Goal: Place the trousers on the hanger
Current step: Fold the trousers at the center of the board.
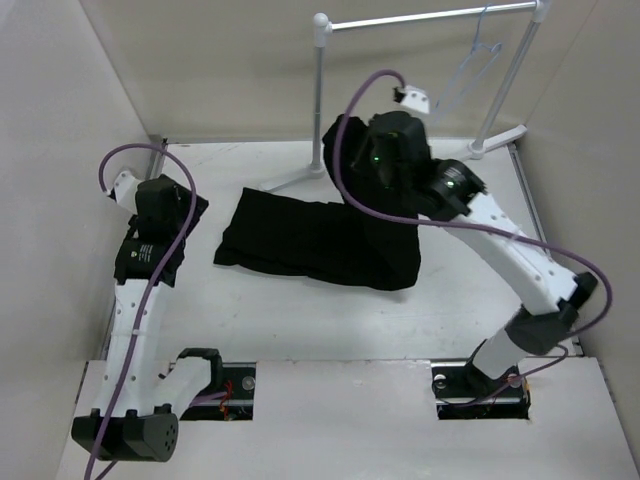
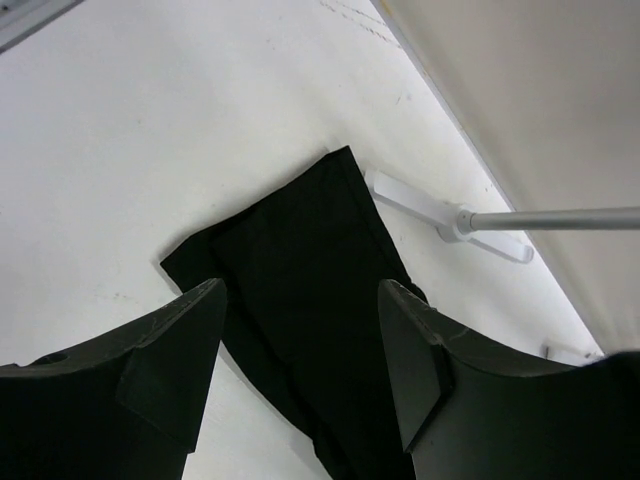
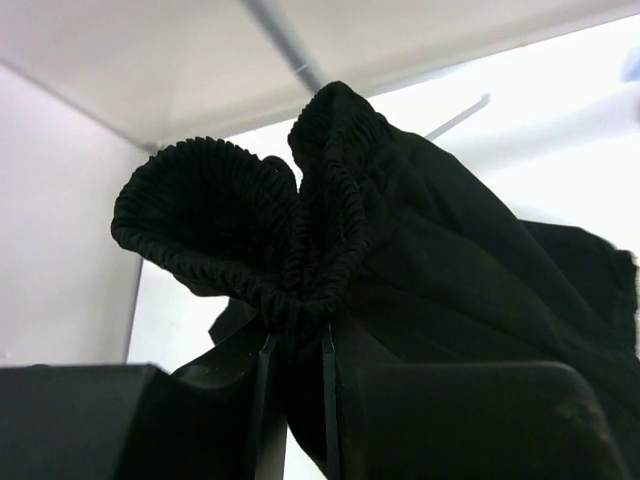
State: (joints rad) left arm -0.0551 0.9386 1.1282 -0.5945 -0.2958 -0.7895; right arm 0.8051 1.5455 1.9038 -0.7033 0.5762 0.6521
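Note:
The black trousers (image 1: pixel 310 240) lie across the middle of the table, legs pointing left. My right gripper (image 1: pixel 352 140) is shut on their bunched elastic waistband (image 3: pixel 300 250) and holds that end lifted off the table near the rack's left post. The pale-blue hanger (image 1: pixel 478 62) hangs from the rack's rail at the back right. My left gripper (image 1: pixel 190 215) is open and empty, hovering left of the leg ends; the trouser legs (image 2: pixel 300 300) show between its fingers in the left wrist view.
The white tube rack (image 1: pixel 420 20) stands at the back, its left post (image 1: pixel 318 90) and T-shaped foot (image 2: pixel 445 215) beside the trousers. Beige walls close in the left, right and back sides.

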